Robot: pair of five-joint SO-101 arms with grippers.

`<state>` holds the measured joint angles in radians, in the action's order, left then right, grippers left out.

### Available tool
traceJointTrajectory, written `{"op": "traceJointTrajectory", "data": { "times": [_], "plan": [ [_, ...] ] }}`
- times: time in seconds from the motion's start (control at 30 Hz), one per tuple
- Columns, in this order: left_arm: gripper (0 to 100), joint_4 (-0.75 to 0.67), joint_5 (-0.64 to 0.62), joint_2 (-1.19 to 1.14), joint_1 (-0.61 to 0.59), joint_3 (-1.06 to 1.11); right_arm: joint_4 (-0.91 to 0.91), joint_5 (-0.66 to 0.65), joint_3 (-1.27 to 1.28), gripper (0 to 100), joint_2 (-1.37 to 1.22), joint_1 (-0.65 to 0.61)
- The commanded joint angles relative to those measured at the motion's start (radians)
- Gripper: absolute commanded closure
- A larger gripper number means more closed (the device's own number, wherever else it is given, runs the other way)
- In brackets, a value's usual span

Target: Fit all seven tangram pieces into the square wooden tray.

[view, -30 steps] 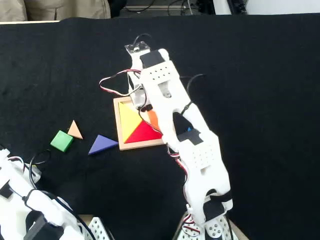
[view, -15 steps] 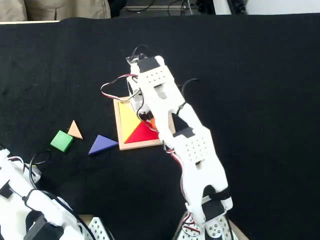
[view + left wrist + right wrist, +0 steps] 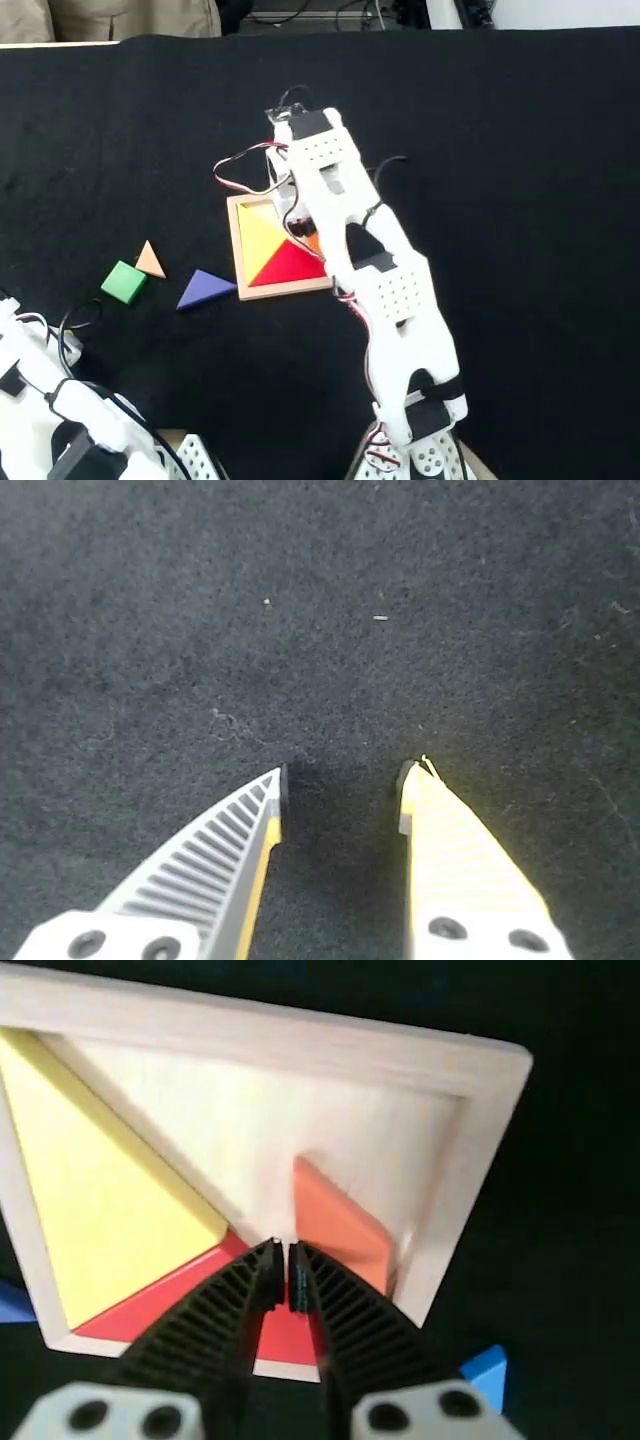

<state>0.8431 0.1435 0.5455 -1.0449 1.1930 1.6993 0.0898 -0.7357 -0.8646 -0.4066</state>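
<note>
Standing by the counter, one could see the right end effector hanging low over the square wooden tray, its jaws pinched almost together with nothing between them. In the tray lay a yellow triangle, a red triangle and an orange piece, with bare wood showing around the orange one. To one side on the cloth sat a green square, a tan triangle and a blue triangle. The left end effector was spread open over bare cloth and held nothing.

The pieces looked like thin, stiff, light painted wood, probably slick enough to skate when nudged. Lying flat, each seemed best taken across two opposite edges near its middle.

Compared with a second before, the right arm had swung a little aside, uncovering more of the tray. The loose pieces had not moved.
</note>
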Motion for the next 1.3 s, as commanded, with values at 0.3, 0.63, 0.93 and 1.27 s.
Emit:
{"op": "traceJointTrajectory", "data": {
  "times": [0.3, 0.63, 0.93, 1.27],
  "plan": [
    [80, -0.017, -0.003, -0.002, 0.005, -0.002, -0.02, -0.032, -0.229, 98.7, -0.004, 0.017],
    [80, -0.017, -0.003, -0.002, 0.005, -0.002, -0.025, -0.06, -0.232, 98.7, -0.065, 0.064],
    [80, -0.017, -0.003, -0.002, 0.005, -0.002, -0.026, -0.061, -0.232, 98.7, -0.073, 0.071],
    [80, -0.017, -0.003, -0.002, 0.005, -0.002, -0.118, -0.061, -0.229, 98.7, -0.073, 0.052]
  ]
}}
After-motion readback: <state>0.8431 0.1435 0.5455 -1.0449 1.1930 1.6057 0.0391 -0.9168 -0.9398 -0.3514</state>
